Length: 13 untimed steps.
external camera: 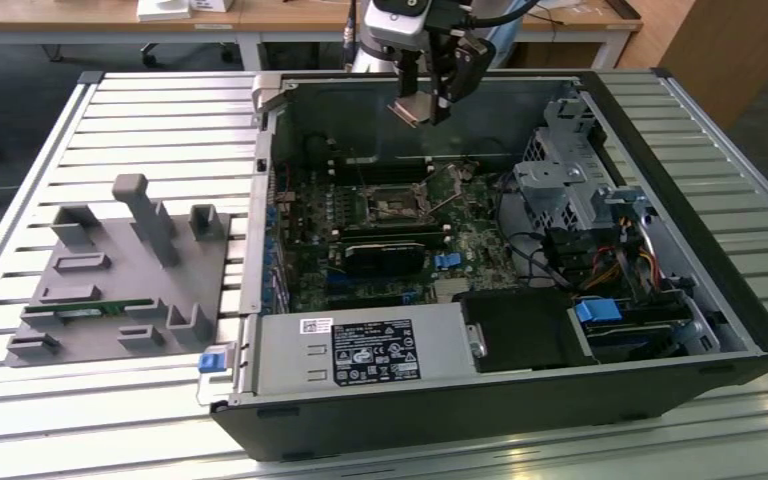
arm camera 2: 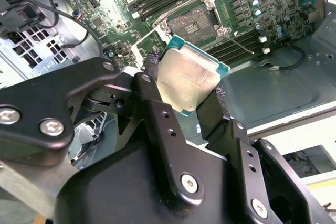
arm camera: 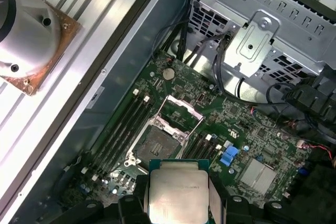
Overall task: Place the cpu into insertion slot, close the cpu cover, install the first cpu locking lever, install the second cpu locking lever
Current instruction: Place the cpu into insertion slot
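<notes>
Silvery-beige metal faces both wrist views: the cpu (arm camera 2: 189, 77) is clamped by its edges between the fingers of the gripper (external camera: 419, 110). It hangs in the air above the open computer case (external camera: 491, 420), clear of the green motherboard (arm camera: 247, 129). In the exterior view the insertion slot (external camera: 391, 208) lies toward six o'clock from the gripper, well apart and lower. The slot looks empty, with its cpu cover (arm camera: 185, 107) swung up along one side. The case sits on a slatted counter (external camera: 117, 110).
</notes>
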Available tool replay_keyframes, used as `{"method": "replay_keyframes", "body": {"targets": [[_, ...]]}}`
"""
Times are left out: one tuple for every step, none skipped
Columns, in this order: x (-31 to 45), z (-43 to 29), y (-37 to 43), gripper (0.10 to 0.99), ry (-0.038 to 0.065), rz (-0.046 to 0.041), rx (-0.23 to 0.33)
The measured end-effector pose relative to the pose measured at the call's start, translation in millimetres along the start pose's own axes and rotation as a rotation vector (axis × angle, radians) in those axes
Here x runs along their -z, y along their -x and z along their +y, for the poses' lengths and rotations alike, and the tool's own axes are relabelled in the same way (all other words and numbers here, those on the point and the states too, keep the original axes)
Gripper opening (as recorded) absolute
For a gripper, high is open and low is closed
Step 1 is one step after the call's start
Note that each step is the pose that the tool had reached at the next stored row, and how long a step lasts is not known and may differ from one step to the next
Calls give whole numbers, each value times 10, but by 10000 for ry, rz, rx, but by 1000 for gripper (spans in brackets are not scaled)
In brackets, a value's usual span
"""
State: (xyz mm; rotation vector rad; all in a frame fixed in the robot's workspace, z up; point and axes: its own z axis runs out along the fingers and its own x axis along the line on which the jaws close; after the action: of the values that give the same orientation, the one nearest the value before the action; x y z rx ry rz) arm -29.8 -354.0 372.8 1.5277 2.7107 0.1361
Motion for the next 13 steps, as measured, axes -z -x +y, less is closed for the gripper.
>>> {"method": "replay_keyframes", "body": {"targets": [[0,0,0,541,0,-2,-24],[0,-1,0,541,1,-5,-49],[0,-1,-1,541,1,-7,-73],[-1,-2,-1,541,2,-9,-98],[-1,-2,-1,541,3,-11,-123],[-1,-3,-1,541,3,-14,-151],[-1,-3,-2,541,3,-16,-177],[-1,-3,-2,541,4,-18,-202],[-2,-3,-2,541,4,-21,-226],[-2,-4,-2,541,5,-23,-251],[-2,-4,-2,541,5,-25,-276],[-2,-4,-2,541,6,-27,-300],[-3,-5,-3,541,7,-29,-327]]}}
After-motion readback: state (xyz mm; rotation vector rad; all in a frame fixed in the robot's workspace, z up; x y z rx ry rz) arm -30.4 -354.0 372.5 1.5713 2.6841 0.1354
